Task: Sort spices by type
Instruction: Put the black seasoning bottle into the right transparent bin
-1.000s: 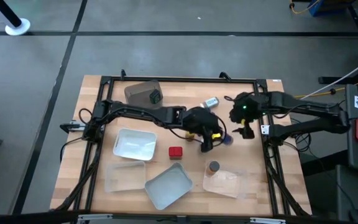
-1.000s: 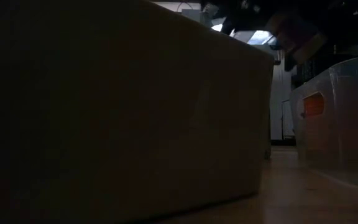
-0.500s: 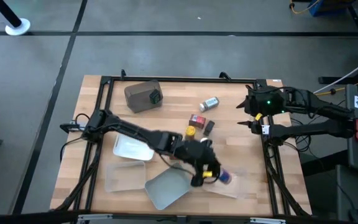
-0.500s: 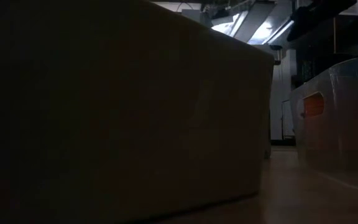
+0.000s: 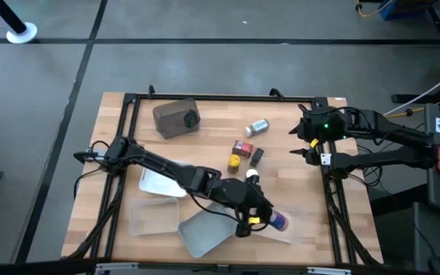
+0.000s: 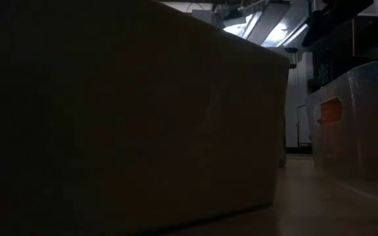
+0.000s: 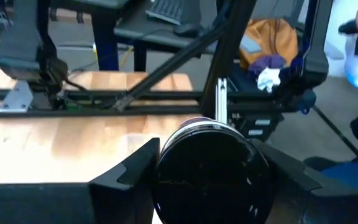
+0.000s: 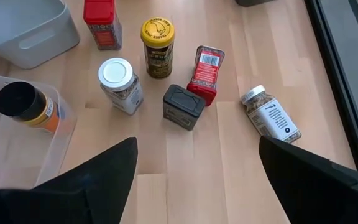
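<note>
1. My left gripper reaches over the clear tray at the table's near right, clamped on a dark-lidded jar; its lid fills the left wrist view between the two fingers.
2. My right gripper waits at the table's right edge, fingers spread wide with nothing between them.
3. From the right wrist I see another dark-lidded jar with an orange label standing inside the clear tray.
4. On bare wood in the middle: a white-lidded jar, a yellow-lidded jar, a black box and a red box, close together.
5. A second red box stands beside the grey tray.
6. A white-capped jar lies on its side, apart from the cluster.
</note>
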{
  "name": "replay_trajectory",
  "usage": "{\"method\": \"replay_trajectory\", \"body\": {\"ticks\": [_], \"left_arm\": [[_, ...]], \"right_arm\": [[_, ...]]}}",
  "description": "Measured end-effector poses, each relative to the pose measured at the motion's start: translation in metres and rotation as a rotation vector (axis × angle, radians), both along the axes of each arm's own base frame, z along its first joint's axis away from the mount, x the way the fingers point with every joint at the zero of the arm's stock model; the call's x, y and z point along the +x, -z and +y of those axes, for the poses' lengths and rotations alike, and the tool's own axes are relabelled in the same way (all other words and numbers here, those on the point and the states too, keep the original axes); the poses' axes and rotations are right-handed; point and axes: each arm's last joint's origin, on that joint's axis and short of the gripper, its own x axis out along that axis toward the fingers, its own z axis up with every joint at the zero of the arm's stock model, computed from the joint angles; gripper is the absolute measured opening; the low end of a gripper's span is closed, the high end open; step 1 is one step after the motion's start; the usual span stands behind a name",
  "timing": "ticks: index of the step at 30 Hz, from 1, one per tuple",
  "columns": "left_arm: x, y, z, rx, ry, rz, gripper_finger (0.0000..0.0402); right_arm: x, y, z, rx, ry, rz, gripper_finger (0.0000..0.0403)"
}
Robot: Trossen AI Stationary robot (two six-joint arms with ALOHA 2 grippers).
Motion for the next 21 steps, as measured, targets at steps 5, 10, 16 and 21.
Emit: {"method": "replay_trajectory", "body": {"ticks": [5,10,16,21], "left_arm": [[-0.001,0.007,-0.001,0.016,0.002,0.046,0.0195],[0.005,0.036,-0.006,0.027,-0.004,0.168,0.0195],[0.009,0.058,-0.005,0.02,-0.032,0.262,0.0195],[0.009,0.068,-0.003,0.03,-0.042,0.318,0.0196]], "right_arm": [[0.001,0.0,0.0,0.0,0.0,0.002,0.0335],[0.001,0.0,0.0,0.0,0.0,0.002,0.0335],[0.001,0.0,0.0,0.001,-0.001,0.002,0.0335],[0.001,0.0,0.0,0.001,-0.001,0.002,0.0335]]}}
